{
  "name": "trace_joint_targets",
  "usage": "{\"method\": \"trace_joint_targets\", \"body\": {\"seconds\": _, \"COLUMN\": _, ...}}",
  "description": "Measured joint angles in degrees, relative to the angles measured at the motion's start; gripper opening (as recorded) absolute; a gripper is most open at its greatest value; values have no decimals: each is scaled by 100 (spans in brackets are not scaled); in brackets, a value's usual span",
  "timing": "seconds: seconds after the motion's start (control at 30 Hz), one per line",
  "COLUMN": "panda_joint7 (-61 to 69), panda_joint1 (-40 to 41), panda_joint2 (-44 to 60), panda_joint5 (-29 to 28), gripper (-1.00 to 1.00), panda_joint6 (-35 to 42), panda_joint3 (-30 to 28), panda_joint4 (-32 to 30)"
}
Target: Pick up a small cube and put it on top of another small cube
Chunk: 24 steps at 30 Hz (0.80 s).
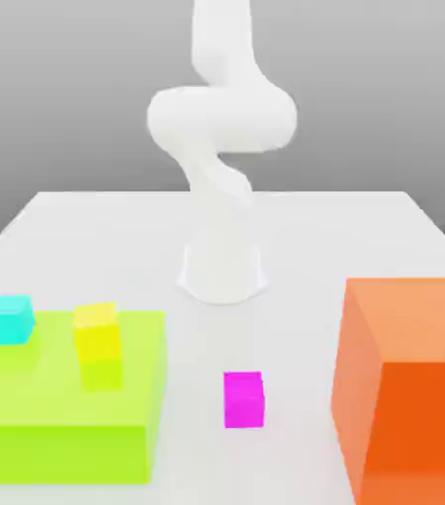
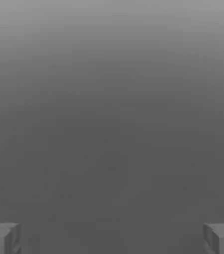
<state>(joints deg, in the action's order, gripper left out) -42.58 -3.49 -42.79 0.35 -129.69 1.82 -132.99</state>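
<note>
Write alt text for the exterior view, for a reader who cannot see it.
A white robot arm stands at the back of a white table. Nearer the camera, a small yellow cube sits on a lime-green slab with a small cyan cube at the slab's far-left corner. A small magenta-pink cube and a large orange block lie to the right.

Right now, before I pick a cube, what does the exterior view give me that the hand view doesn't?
Exterior view: the white arm on the table, a yellow cube on the lime-green slab, a cyan cube at the slab's far corner, a magenta-pink cube and a big orange block.
Hand view: the gripper, fingers wide apart with nothing between them.
Shared: the plain grey backdrop.
</note>
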Motion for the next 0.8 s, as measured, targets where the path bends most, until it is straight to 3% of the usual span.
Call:
{"method": "trace_joint_targets", "body": {"seconds": 0.23, "panda_joint7": 998, "panda_joint1": -1289, "panda_joint2": 1423, "panda_joint5": 604, "gripper": 0, "panda_joint6": 453, "panda_joint3": 591, "panda_joint4": -673}}
{"method": "trace_joint_targets", "body": {"seconds": 0.47, "panda_joint7": 2360, "panda_joint1": -2561, "panda_joint2": 2960, "panda_joint5": 1769, "gripper": 0, "panda_joint6": 899, "panda_joint3": 1203, "panda_joint4": -1405}}
{"method": "trace_joint_targets", "body": {"seconds": 0.57, "panda_joint7": 2160, "panda_joint1": -2860, "panda_joint2": 3514, "panda_joint5": 2112, "gripper": 0, "panda_joint6": 758, "panda_joint3": 1509, "panda_joint4": -1761}}
{"method": "trace_joint_targets", "body": {"seconds": 0.8, "panda_joint7": 609, "panda_joint1": -2816, "panda_joint2": 3829, "panda_joint5": 1927, "gripper": 0, "panda_joint6": 41, "panda_joint3": 1659, "panda_joint4": -2117}}
